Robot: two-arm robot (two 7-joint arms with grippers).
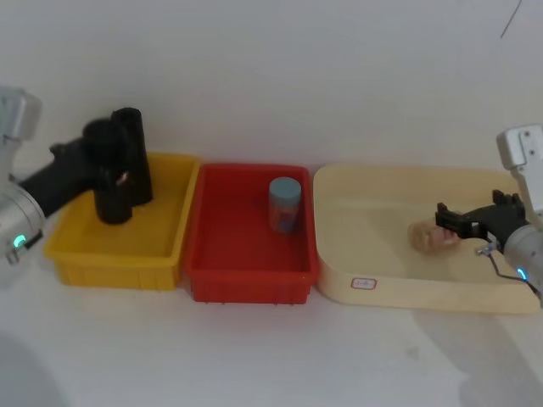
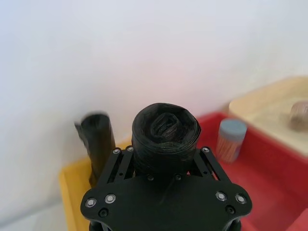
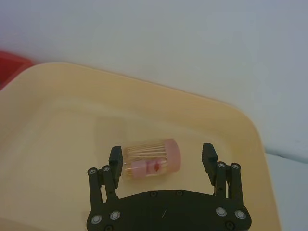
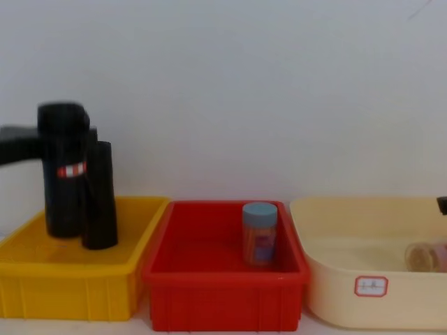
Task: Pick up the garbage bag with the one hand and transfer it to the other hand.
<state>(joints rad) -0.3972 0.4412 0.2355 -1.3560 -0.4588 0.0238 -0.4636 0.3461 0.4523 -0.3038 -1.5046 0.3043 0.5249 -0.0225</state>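
Black garbage bag (image 4: 64, 202), a thick roll with a red-and-white band, is held upright above the floor of the yellow bin (image 1: 110, 263) at the left. The left gripper (image 2: 161, 150), on the green-ringed arm, is clamped on it at mid-height. The roll's base is clear of the bin floor. A slimmer plain black roll (image 4: 101, 202) stands just beside it on the right. The right gripper (image 3: 161, 153), fingers apart, hangs over the cream tray (image 1: 382, 288) at the right, above a clear toothpick tube (image 3: 151, 159) lying there. A blue-capped can (image 1: 284, 203) stands in the red bin (image 1: 246, 280).
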